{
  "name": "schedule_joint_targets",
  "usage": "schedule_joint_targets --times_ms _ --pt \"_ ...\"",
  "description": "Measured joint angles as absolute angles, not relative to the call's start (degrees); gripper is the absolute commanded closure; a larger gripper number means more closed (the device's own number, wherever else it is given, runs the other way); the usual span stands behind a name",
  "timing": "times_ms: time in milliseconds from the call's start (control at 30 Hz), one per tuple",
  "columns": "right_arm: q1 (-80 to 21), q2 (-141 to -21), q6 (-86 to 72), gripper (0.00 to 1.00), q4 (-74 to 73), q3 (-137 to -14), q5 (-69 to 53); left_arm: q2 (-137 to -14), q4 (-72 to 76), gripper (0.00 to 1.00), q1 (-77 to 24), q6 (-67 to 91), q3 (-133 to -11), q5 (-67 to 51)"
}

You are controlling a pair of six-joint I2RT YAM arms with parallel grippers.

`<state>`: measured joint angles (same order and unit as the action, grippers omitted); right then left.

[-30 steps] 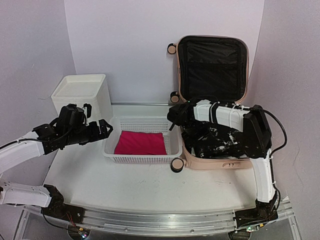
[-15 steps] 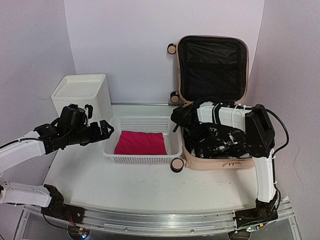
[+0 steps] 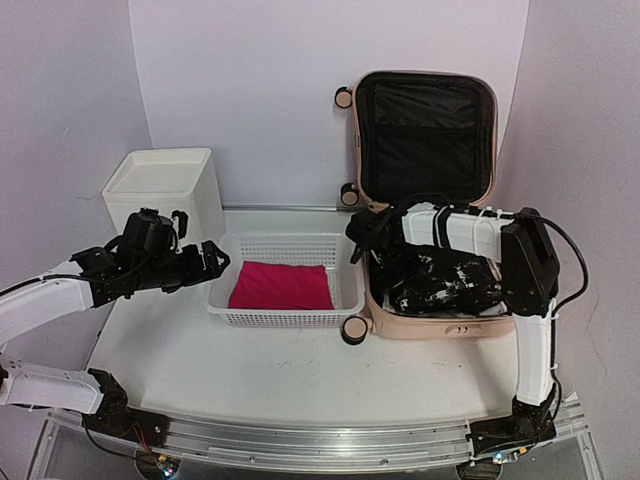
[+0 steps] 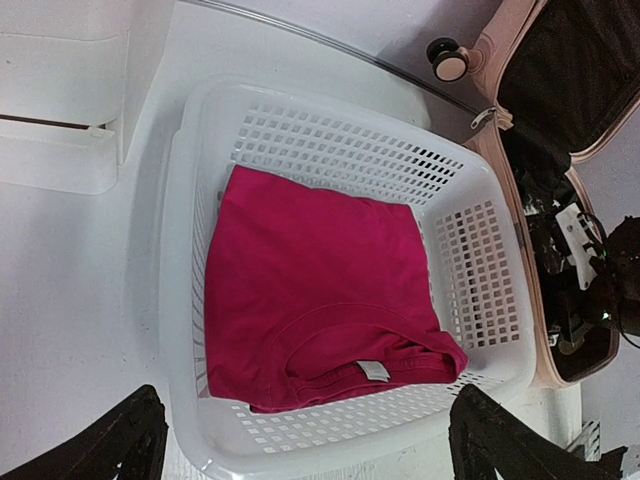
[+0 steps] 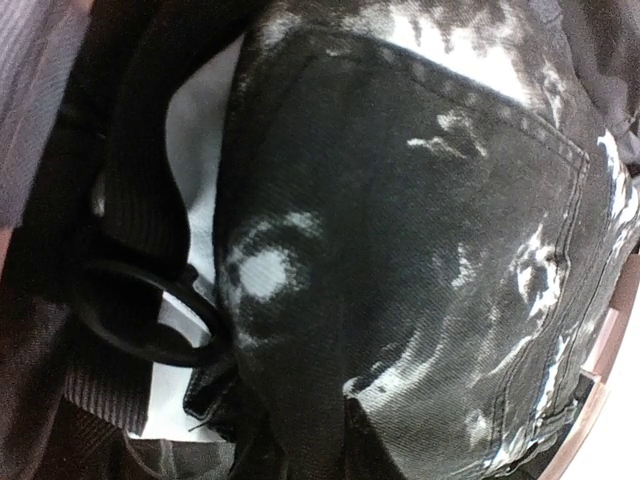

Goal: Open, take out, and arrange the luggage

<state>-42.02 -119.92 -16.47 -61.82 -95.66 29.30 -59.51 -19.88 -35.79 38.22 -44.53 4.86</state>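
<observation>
Starting from the large pale pink hard-shell suitcase (image 3: 425, 324) at the right of the top view, we find it open: lid upright against the back wall, lower shell flat on the table. A black denim garment splashed with white (image 3: 445, 275) lies left to right across that shell. The right gripper (image 3: 366, 236) sits low at the shell's left side, about halfway down, so the denim runs rightward from it. We cannot tell whether its jaws hold anything. The left gripper (image 3: 210, 260), fingers spread wide, hovers well apart by the white mesh basket (image 3: 285, 318), so we judge the right arm nearer.
</observation>
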Motion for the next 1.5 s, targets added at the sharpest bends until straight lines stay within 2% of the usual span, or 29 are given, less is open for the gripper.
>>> schedule_joint_targets --times_ms 67,367,833,1033,1333,1500 --pt "-41.7 -118.9 -16.1 1.0 -60.9 -94.7 28.8 -60.0 -19.9 0.01 -35.8 38.6 -44.5 4.6" --pt "-38.7 -113.0 -14.0 1.0 -56.7 -90.3 21.5 -61.7 -19.9 0.01 -35.8 39.5 -44.5 4.3" --pt "-25.9 -99.8 -13.8 1.0 -50.0 -82.4 -5.8 -66.1 -19.9 0.01 -35.8 39.8 -44.5 5.2" --pt "-22.6 -98.7 -16.1 1.0 -48.9 -81.6 -13.6 -70.2 -21.0 0.08 -35.8 40.0 -45.3 5.7" --pt "-21.6 -95.2 -19.1 1.0 -48.7 -81.8 -19.1 -76.4 -21.4 0.13 -35.8 39.9 -46.8 3.9" --pt "-21.6 -95.1 -20.7 1.0 -48.2 -82.6 -23.5 -78.2 -21.5 0.21 -35.7 39.9 -47.4 2.8"
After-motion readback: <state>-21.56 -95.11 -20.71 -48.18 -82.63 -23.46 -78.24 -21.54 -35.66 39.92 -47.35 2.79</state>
